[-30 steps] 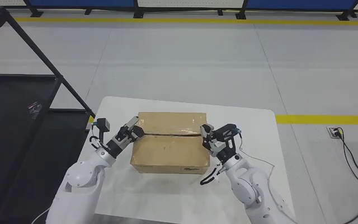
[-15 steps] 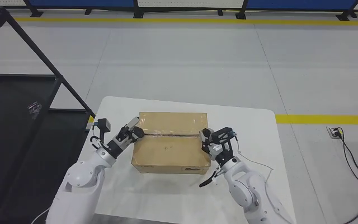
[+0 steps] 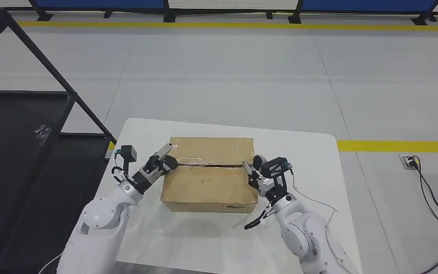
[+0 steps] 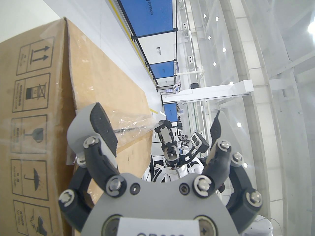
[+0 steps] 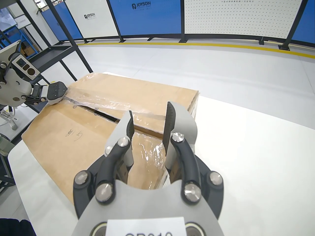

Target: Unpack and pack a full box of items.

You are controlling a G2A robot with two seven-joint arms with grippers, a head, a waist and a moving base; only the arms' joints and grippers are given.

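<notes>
A closed cardboard box sits in the middle of the white table. Clear tape runs along its top seam, and the flaps gape slightly near the middle. My left gripper is open at the box's left end, one finger pad against the taped seam, the other clear of the box. At the opposite end my right gripper is open, its fingertips just above the taped corner of the box. The left gripper's pad rests on the tape's far end.
A black metal rack stands off the table's left side. A thin cable lies on the table by the right arm. Bare tabletop lies in front of the box and to its right.
The right gripper has come down a little and opened partway. The left gripper and the box have stayed almost where they were.
</notes>
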